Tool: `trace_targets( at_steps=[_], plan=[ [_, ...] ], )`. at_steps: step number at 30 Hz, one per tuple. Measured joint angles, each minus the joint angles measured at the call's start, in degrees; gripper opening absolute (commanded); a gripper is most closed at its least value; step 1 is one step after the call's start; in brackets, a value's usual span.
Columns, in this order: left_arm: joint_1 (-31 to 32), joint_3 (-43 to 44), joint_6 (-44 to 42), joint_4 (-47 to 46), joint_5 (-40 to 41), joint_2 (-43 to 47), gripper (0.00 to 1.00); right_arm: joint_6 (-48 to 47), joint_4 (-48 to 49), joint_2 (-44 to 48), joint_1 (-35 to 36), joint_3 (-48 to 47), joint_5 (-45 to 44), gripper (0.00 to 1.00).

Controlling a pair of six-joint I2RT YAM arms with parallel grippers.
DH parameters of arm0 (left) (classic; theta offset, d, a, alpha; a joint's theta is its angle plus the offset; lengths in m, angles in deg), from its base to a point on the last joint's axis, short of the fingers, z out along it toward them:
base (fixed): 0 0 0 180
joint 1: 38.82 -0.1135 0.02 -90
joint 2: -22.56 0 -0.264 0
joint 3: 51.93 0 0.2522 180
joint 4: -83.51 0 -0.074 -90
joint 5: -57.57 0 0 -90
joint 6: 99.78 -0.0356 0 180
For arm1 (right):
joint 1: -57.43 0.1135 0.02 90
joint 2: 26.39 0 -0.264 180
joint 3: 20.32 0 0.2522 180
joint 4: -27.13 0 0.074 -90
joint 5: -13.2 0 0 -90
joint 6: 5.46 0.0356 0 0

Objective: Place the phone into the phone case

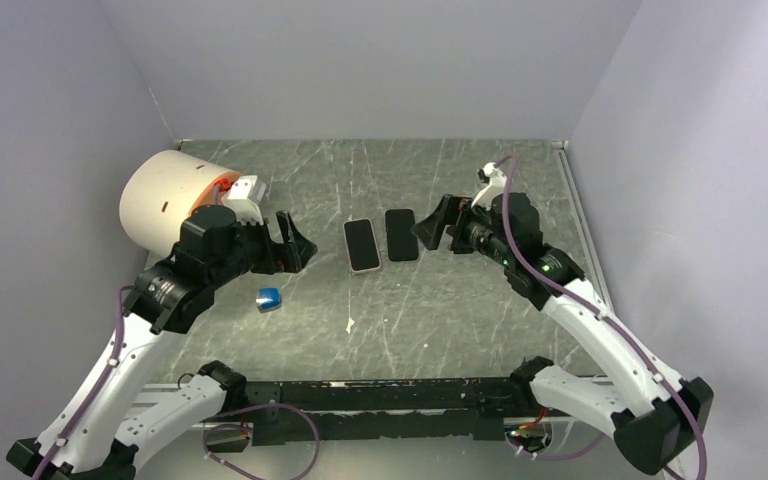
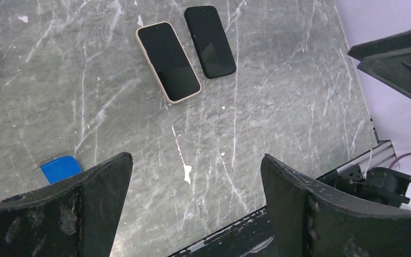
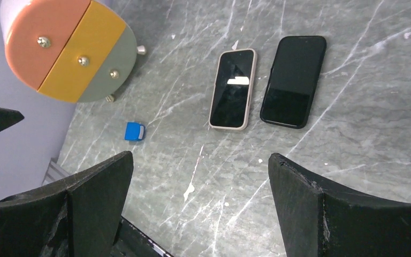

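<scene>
The pale beige phone case (image 1: 367,270) lies flat at the table's middle with a black phone (image 1: 362,244) in it, screen up, the rim showing all round. A second, bare black phone (image 1: 401,234) lies just to its right, apart from it. The left wrist view shows the case (image 2: 185,98) and the bare phone (image 2: 210,33). So does the right wrist view, with the case (image 3: 227,128) and the bare phone (image 3: 293,80). My left gripper (image 1: 295,243) (image 2: 195,156) is open and empty, left of the case. My right gripper (image 1: 432,228) (image 3: 200,155) is open and empty, right of the bare phone.
A small blue block (image 1: 268,298) lies in front of the left gripper. A large white drum (image 1: 165,195) with an orange, yellow and grey face (image 3: 67,48) stands at the back left. A white fleck (image 1: 350,324) lies on the table. A black rail (image 1: 380,385) runs along the near edge; walls close three sides.
</scene>
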Motion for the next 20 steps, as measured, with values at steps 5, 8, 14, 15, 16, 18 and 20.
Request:
trace_targets(
  at_steps=[5,8,14,15,16,18,20],
  plan=[
    [0.0,-0.09,1.84,-0.22,0.44,-0.09,0.94,-0.02,-1.84,4.94,0.0,0.61,-2.08,0.99],
    [0.0,-0.55,2.73,-0.96,0.59,-0.13,0.94,0.0,-2.14,7.41,0.0,1.84,-2.82,0.99],
    [0.0,-0.72,3.08,-1.55,0.96,-1.27,0.94,0.5,-2.1,9.46,0.0,4.17,-3.13,0.99],
    [0.0,-0.76,3.1,-1.55,0.98,-1.36,0.94,0.66,-2.1,9.46,0.0,4.31,-3.13,0.99],
    [0.0,-0.79,3.13,-1.64,0.98,-1.38,0.94,0.81,-2.08,9.44,0.0,4.44,-3.15,0.99],
    [0.0,-0.96,3.34,-2.12,1.01,-1.36,0.94,1.05,-2.08,9.42,0.0,4.55,-3.37,0.99],
    [0.0,-1.31,3.63,-2.51,1.03,-1.36,0.94,1.09,-2.08,9.27,0.0,4.55,-3.54,0.99]
  ],
)
